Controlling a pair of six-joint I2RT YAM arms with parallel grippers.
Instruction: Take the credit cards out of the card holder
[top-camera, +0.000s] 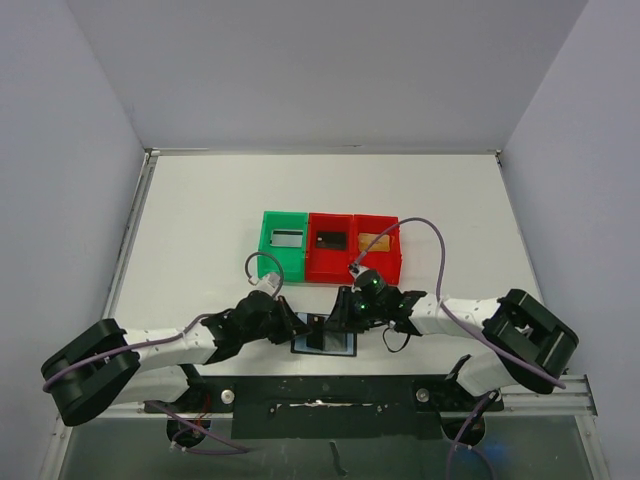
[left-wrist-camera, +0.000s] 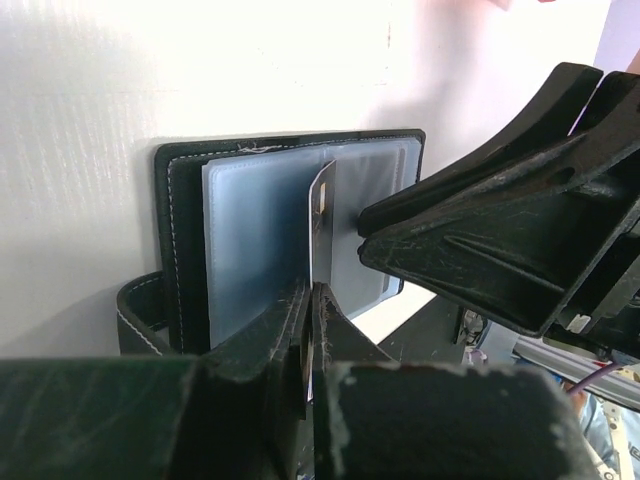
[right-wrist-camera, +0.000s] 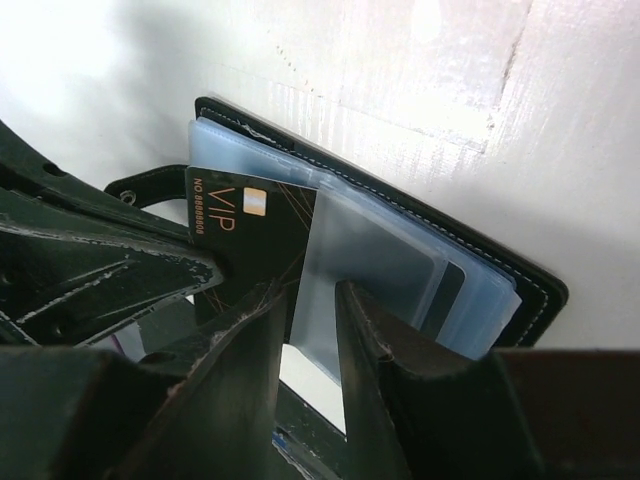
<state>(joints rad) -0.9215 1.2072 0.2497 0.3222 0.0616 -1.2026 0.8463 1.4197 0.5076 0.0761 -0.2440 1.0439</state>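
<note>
Credit cards (top-camera: 286, 239): three in three bins (top-camera: 270, 256), one in left gripper (left-wrist-camera: 311, 298).

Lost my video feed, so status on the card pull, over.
Left tool shut on black VIP card. Card partly out of card holder. Right tool open astride clear pocket leaf, close beside the card.

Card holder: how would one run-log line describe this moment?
left gripper shut on black card | card partly out of card holder | right gripper open around clear pocket
</note>
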